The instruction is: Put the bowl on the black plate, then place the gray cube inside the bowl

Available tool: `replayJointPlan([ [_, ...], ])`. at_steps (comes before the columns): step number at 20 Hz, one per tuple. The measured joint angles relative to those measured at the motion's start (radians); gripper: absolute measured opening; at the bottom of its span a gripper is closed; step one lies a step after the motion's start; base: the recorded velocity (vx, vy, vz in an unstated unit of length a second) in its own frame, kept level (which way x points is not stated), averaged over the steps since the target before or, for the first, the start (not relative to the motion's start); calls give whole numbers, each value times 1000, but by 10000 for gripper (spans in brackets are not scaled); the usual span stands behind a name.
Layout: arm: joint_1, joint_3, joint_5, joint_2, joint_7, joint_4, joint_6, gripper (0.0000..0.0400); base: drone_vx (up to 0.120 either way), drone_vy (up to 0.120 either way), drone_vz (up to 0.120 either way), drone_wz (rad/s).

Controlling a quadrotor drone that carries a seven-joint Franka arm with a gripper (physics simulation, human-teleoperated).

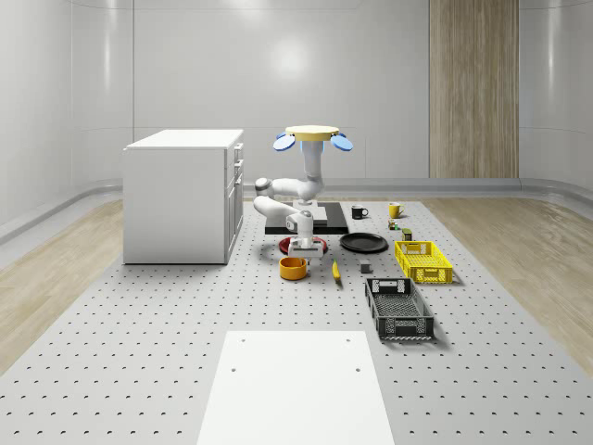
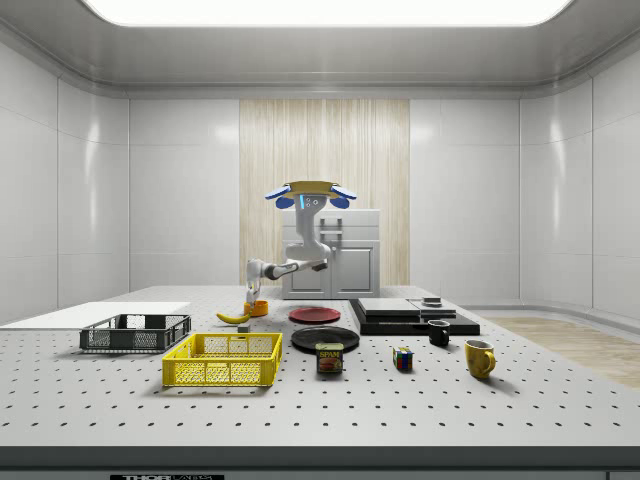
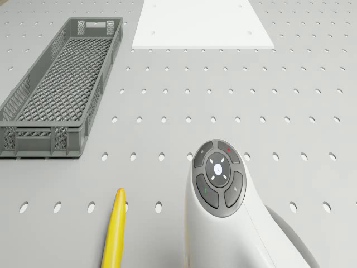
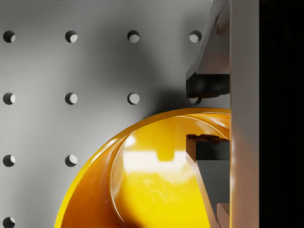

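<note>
The orange bowl (image 1: 294, 268) stands upright on the perforated table, in front of a red plate (image 1: 303, 245). My gripper (image 1: 301, 254) hangs just above the bowl's right rim. In the wrist view the gripper (image 4: 207, 116) is open and straddles the rim of the bowl (image 4: 142, 180): one finger (image 4: 206, 83) is outside, the other (image 4: 209, 149) inside, and neither touches it. The black plate (image 1: 362, 242) lies on the whole-scene view's right of the red plate. The small gray cube (image 1: 366, 269) sits in front of the black plate. The drone (image 1: 310, 134) hovers over the red plate.
A banana (image 1: 335, 270) lies between bowl and cube. A yellow crate (image 1: 422, 260) and a gray crate (image 1: 398, 308) stand on the whole-scene view's right. A white cabinet (image 1: 181, 195) is at the left, two mugs (image 1: 359, 212) are at the back, and a white sheet (image 1: 296, 385) is in front.
</note>
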Motion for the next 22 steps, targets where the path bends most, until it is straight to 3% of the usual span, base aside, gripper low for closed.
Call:
replayJointPlan([
  [4,9,39,36,-2,0,-16,-17,103,0,0,0,0],
  [9,19,92,86,-6,0,-34,-38,101,-8,0,120,0],
  [18,22,123,116,-12,2,-42,-45,100,-120,120,120,0],
  [22,22,126,120,-15,3,-43,-43,100,-120,120,0,0],
])
